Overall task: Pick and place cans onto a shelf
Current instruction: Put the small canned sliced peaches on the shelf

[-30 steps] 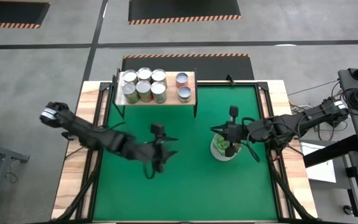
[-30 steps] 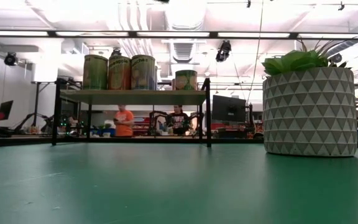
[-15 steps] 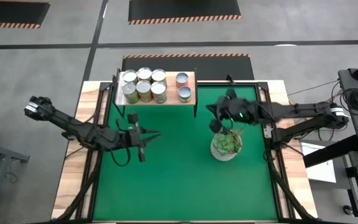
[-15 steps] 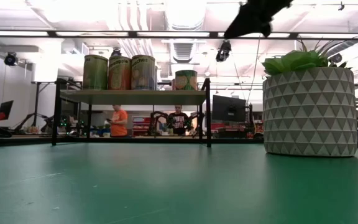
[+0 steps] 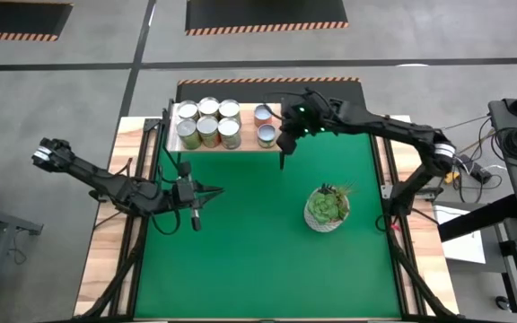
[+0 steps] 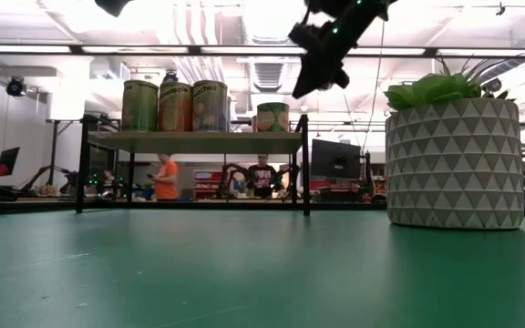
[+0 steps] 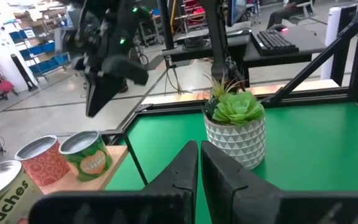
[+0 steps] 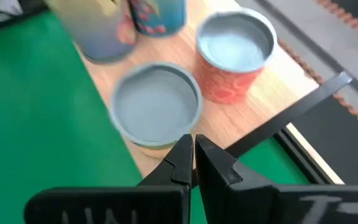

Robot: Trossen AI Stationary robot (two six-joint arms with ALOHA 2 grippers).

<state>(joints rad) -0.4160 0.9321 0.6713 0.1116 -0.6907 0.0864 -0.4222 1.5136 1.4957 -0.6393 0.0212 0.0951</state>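
Observation:
Several cans [image 5: 207, 124] stand close together on the left part of the shelf [image 5: 245, 126], and two more [image 5: 265, 126] on its right part. In the low view their labels [image 6: 176, 107] show above the light-wood board [image 6: 194, 141]. My right gripper [image 5: 283, 127] hangs shut over the shelf's near right corner. In its wrist view the shut gripper [image 8: 192, 146] sits above one can's silvery top [image 8: 157, 106], beside a red can [image 8: 235, 53], without touching either. My left gripper [image 5: 196, 221] is shut and holds nothing, over the mat left of centre.
A white patterned pot with a green plant [image 5: 327, 208] stands on the green mat [image 5: 258, 260], right of centre, and looms large in the low view [image 6: 454, 164]. The shelf's black legs [image 6: 303, 164] stand at the mat's far edge. People move in the room behind.
My right gripper has left its place above the plant pot and swung toward the far edge and left, ending at the shelf's right end. My left gripper has drawn back toward the table's left edge and a little toward the far edge. The cans have not moved.

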